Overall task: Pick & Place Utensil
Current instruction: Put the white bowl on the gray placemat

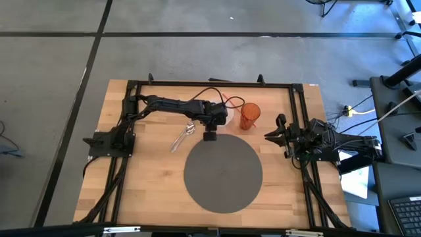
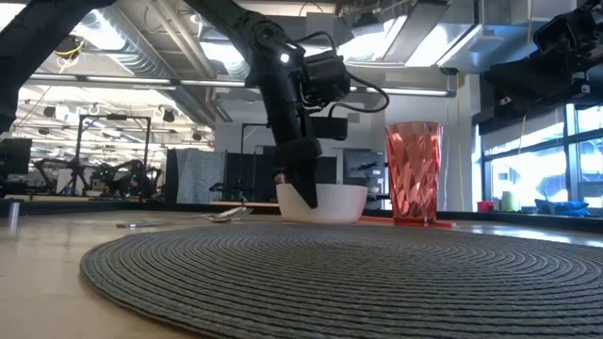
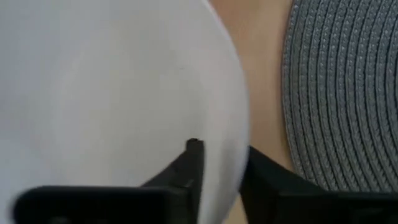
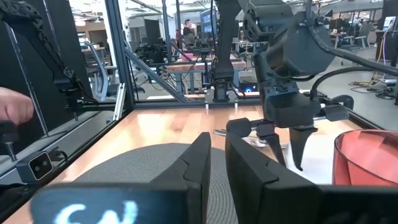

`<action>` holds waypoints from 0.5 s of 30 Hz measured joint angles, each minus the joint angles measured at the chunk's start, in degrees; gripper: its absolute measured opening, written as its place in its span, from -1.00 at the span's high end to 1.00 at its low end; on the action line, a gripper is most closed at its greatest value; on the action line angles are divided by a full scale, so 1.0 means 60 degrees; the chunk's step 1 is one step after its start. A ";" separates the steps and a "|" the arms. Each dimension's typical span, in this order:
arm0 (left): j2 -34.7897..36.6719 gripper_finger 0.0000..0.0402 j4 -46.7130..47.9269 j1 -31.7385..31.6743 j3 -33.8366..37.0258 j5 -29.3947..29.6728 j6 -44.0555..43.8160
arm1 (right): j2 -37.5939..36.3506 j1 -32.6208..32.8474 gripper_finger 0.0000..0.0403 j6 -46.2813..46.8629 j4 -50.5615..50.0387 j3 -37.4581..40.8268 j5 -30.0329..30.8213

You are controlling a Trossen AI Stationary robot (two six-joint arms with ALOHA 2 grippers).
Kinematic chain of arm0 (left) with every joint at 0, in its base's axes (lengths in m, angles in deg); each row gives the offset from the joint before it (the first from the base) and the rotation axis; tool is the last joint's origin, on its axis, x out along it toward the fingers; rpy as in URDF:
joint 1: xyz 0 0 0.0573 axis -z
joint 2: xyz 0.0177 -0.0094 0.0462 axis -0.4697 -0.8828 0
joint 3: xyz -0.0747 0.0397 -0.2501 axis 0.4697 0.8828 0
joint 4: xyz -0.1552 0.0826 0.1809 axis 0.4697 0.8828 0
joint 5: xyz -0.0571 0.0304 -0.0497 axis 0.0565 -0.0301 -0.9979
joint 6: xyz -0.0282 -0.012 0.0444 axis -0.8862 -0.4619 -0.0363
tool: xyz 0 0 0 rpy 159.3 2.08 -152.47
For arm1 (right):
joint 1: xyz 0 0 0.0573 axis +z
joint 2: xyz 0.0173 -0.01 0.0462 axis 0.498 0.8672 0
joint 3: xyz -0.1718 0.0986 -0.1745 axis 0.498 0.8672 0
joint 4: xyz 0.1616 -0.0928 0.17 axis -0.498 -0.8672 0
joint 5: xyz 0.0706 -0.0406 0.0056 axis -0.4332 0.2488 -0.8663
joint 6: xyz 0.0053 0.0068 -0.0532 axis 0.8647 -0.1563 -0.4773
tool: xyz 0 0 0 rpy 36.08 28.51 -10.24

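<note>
A white bowl point(image 2: 341, 201) stands on the wooden table, with a red tumbler point(image 1: 248, 116) on its right. In the high view my left arm covers most of the bowl. My left gripper point(image 3: 224, 155) comes down on the bowl's rim on the side facing the round grey placemat point(image 1: 222, 172), and is closing on it. Metal utensils point(image 1: 183, 137) lie flat on the table to the left of the bowl, untouched. My right gripper point(image 4: 219, 163) waits at the table's right edge, its fingers nearly together with nothing between them. My left gripper has the bowl's rim point(image 3: 239, 163) between its fingers, one finger point(image 3: 191, 163) inside the bowl and the other point(image 3: 268, 177) outside its wall. The fingers come steeply from above, slanting down. The bowl stands upright with its base on the table.
The grey placemat fills the middle and near part of the table. The red tumbler point(image 2: 414, 174) stands close beside the bowl. A black frame point(image 1: 210, 83) runs along the table's edges. A person's hand point(image 4: 13, 107) shows beyond the table's edge.
</note>
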 joint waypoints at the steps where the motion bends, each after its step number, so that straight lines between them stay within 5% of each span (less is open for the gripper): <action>1: 0.0000 0.78 -0.0002 0.0003 -0.0001 -0.0016 0.0096 | 0.0000 0.0000 0.75 -0.0003 0.0000 0.0000 0.0000; 4: 0.0000 0.95 0.0015 0.0011 0.0002 0.0012 0.0111 | 0.0000 0.0001 0.75 -0.0002 -0.0004 0.0000 0.0000; 15: 0.0751 0.98 0.0115 0.0196 -0.0017 0.0220 -0.0261 | 0.0000 0.0000 0.75 0.0013 -0.0033 0.0000 -0.0003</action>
